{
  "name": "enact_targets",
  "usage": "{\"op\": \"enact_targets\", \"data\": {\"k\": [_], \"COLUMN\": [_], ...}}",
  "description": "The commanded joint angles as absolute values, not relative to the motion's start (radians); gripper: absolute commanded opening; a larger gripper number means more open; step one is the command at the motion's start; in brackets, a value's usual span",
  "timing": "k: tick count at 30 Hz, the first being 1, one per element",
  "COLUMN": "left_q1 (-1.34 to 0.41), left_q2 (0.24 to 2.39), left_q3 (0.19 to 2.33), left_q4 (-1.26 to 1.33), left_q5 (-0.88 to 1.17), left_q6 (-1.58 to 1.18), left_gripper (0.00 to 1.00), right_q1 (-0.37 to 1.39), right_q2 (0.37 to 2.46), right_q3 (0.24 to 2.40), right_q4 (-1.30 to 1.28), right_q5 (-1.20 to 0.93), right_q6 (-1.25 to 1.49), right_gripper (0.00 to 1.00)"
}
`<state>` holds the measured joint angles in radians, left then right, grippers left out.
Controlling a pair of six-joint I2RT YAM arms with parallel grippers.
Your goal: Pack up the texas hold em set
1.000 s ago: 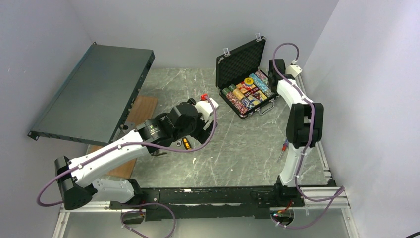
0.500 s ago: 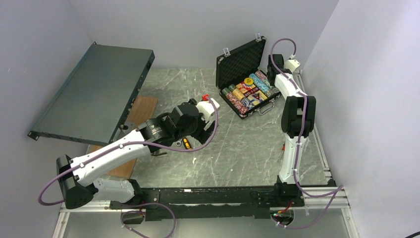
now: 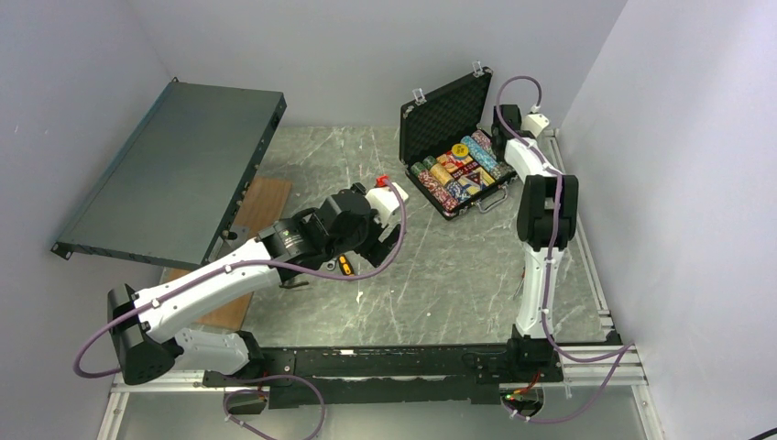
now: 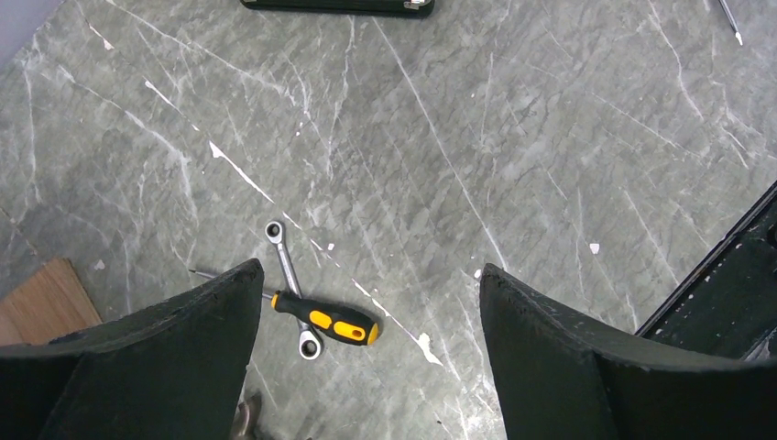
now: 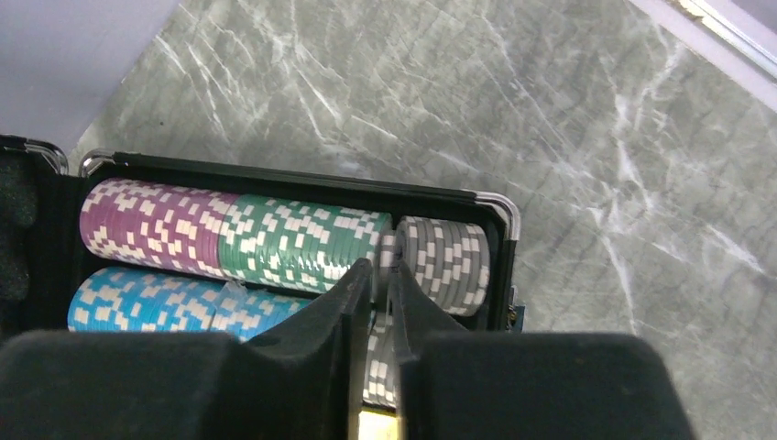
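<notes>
The black briefcase [image 3: 445, 112] stands open at the back right, lid upright, with rows of multicoloured chips [image 3: 458, 171] in its base. My right gripper [image 3: 502, 137] hangs over the case's right end. In the right wrist view its jaws [image 5: 377, 268] are shut with only a slit between them. They sit just above the green chips [image 5: 302, 240] and grey chips [image 5: 446, 257], beside purple chips [image 5: 147, 225] and blue chips [image 5: 147, 302]. I see nothing held. My left gripper [image 4: 366, 275] is open and empty over the table's middle.
A yellow-handled screwdriver [image 4: 325, 321] lies across a wrench [image 4: 284, 257] under the left gripper. A large dark-grey panel [image 3: 174, 170] leans at the back left above a wooden board [image 3: 264, 203]. A thin red-handled tool [image 3: 524, 271] lies by the right arm.
The right arm has stretched further back and its gripper has moved in over the case's right end. The left arm has barely shifted.
</notes>
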<state>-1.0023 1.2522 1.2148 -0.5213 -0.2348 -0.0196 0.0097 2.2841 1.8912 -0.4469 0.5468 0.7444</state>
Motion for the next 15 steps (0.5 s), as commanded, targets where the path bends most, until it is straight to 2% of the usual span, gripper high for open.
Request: {"op": "enact_targets", "data": {"k": [1,5,8,15], "left_q1": [-1.006,-1.006,-1.006,-1.006], "left_q2": [1.252,1.253,1.255,1.263], "left_q3": [1.22,1.224,1.225,1.223], "left_q4": [-0.506,-0.508,-0.512,-0.513], "left_q5": [-0.248,-0.242,-0.237,-0.261], "left_q6": [-0.02,-0.023,-0.025,-0.023], "left_gripper": [0.89,0.89,0.89,0.89], "right_q1": [0.005,0.004,0.005,-0.021], "right_q2": [2.308,2.265,2.212,2.105], "right_q3": [1.953,1.918,1.85,1.75], "right_q4": [-0.405,-0.391,-0.381,-0.389], "right_q5": [0.525,0.488,0.472,0.414], "right_q6": [0.68,0.634,0.599,0.511], "right_gripper": [0.29,0.39,0.43,0.42]}}
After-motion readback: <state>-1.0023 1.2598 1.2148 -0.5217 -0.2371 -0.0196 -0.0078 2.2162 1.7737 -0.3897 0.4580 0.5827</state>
